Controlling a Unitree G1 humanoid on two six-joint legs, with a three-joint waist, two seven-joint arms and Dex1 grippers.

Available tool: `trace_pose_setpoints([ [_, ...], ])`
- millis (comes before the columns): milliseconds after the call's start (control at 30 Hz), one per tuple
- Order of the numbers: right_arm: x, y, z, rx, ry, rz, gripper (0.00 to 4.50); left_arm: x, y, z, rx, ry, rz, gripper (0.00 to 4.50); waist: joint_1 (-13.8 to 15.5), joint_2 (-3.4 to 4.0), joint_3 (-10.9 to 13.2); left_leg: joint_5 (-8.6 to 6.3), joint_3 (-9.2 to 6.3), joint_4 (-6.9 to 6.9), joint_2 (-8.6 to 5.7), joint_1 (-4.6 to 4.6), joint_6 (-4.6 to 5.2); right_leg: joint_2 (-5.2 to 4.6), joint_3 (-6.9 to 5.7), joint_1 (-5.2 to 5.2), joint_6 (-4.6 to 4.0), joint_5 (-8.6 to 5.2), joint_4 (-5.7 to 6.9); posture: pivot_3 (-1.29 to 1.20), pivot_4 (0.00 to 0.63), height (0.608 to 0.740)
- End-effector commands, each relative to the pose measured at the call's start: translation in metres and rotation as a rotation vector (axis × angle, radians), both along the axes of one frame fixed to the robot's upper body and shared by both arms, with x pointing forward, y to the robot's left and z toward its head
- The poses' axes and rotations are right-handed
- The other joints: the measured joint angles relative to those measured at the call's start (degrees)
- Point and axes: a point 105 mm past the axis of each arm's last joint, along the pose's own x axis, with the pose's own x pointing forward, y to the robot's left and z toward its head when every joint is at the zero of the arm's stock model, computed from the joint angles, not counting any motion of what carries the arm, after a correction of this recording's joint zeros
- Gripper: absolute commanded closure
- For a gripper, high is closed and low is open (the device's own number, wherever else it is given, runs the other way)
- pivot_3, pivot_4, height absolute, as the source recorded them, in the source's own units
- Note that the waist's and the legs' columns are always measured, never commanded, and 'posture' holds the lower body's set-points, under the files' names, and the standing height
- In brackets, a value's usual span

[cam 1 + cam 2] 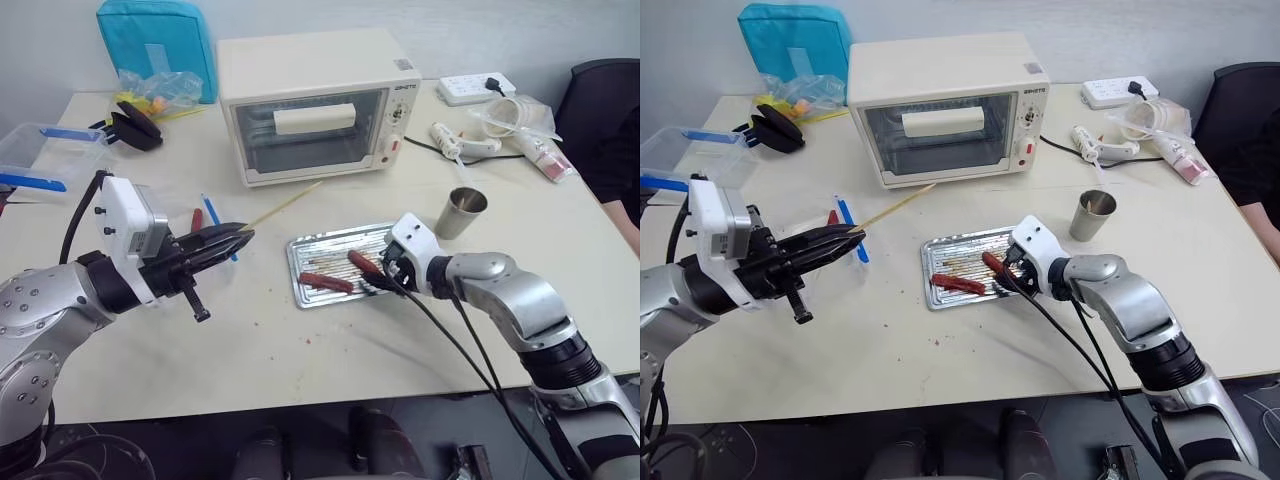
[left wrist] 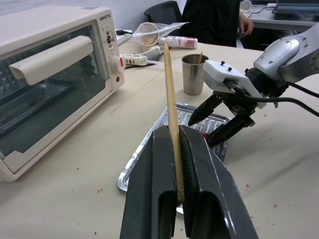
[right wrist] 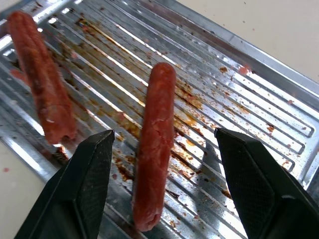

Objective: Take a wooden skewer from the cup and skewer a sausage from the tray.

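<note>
Metal tray [image 3: 279, 74] holds two sausages [image 3: 154, 144]; right tool [image 3: 164, 191] open astride one, left tool [image 2: 180, 164] clamps skewer [image 2: 171, 99].

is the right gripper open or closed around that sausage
Open. The right gripper has its fingers apart on either side of the sausage, touching neither.

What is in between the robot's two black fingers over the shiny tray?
A sausage lies between the right tool's open fingers, still on the tray. The right wrist view shows it; neither finger touches it.

Cream table [image 1: 300, 350] bears toaster oven [image 1: 315, 105], tray [image 1: 308, 295], cup [image 1: 462, 212]
</note>
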Motion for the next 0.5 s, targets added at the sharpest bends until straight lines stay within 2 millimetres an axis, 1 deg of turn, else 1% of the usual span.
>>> trace_pose_setpoints([
  [33, -0.0005, -0.0005, 0.0042, 0.006, -0.034, 0.003, 1.77, -0.0014, 0.0003, 0.0090, 0.003, -0.044, -0.006, 4.50, 0.0, 0.00, 0.0, 0.00, 0.00, 0.00, 0.00, 0.00, 0.00, 0.00, 0.00, 0.00, 0.00, 0.00, 0.00, 0.00, 0.150, 0.740],
  [167, -0.0011, -0.0009, 0.0019, 0.001, -0.032, 0.005, 3.05, -0.0004, 0.0010, 0.0107, -0.001, -0.051, -0.002, 4.50, 0.0, -0.01, 0.0, 0.00, 0.01, 0.00, -0.02, 0.08, 0.00, -0.01, 0.01, 0.07, 0.00, 0.00, 0.02, 0.00, 0.150, 0.740],
  [400, -0.0014, -0.0022, 0.0036, -0.005, -0.035, 0.014, 3.05, 0.0018, 0.0013, 0.0126, -0.008, -0.057, -0.001, 4.50, 0.0, -0.01, 0.0, 0.02, 0.00, 0.00, -0.02, 0.11, -0.03, 0.00, 0.02, 0.07, 0.00, 0.00, 0.09, 0.00, 0.150, 0.740],
  [500, -0.0011, -0.0037, 0.0059, -0.004, -0.038, 0.014, 3.63, 0.0029, 0.0010, 0.0121, -0.010, -0.057, -0.002, 4.50, 0.0, -0.01, 0.0, 0.02, 0.00, 0.00, -0.02, 0.11, -0.03, 0.01, 0.02, 0.07, 0.00, 0.00, 0.09, 0.00, 0.150, 0.740],
])
